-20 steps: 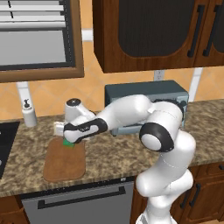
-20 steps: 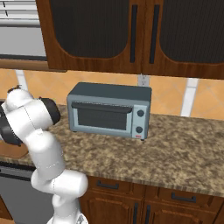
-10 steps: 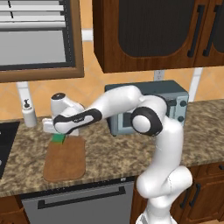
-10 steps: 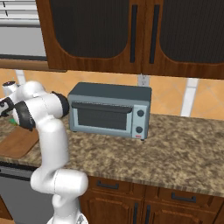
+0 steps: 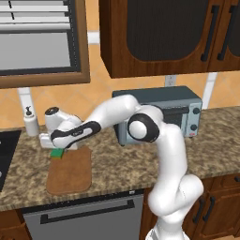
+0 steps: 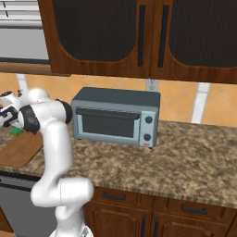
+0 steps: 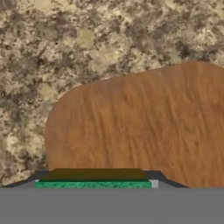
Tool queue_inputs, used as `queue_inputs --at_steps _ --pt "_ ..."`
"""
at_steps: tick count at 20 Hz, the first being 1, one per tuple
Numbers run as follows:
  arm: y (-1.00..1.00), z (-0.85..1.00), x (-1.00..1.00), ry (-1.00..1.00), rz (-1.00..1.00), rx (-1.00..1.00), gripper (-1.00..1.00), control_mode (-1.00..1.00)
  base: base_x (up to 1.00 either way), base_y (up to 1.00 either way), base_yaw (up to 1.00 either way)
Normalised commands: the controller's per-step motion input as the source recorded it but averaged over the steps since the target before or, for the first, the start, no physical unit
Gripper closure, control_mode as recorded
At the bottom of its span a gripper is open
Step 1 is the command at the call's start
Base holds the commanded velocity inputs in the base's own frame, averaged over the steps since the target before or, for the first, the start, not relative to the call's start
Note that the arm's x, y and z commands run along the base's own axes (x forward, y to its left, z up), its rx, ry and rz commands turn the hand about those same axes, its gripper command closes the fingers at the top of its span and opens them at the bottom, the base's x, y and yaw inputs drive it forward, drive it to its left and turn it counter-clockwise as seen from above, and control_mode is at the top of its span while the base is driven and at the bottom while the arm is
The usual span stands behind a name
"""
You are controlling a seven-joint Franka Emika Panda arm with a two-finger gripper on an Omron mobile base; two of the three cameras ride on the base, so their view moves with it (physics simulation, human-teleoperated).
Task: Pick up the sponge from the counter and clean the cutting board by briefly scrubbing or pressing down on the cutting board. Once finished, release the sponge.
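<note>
Holding the sponge (image 5: 58, 153), the hand (image 5: 57, 146) has shifted leftward.

You will find no legible text, label, brand or number in any view. The toaster oven (image 6: 115, 116) carries only blank knobs. Its red mark is unreadable.

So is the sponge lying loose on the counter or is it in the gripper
In the gripper: the hand view shows the sponge between the fingertips, over the cutting board.
</note>
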Motion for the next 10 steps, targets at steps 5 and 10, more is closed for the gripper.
queue_inputs --at_steps 5,10 --pt "0.00 -0.50 0.21 0.00 0.00 0.00 1.00 -1.00 0.00 0.00 0.00" --pt "0.00 -0.60 0.24 -0.03 0.00 -0.02 1.00 -1.00 0.00 0.00 0.00"
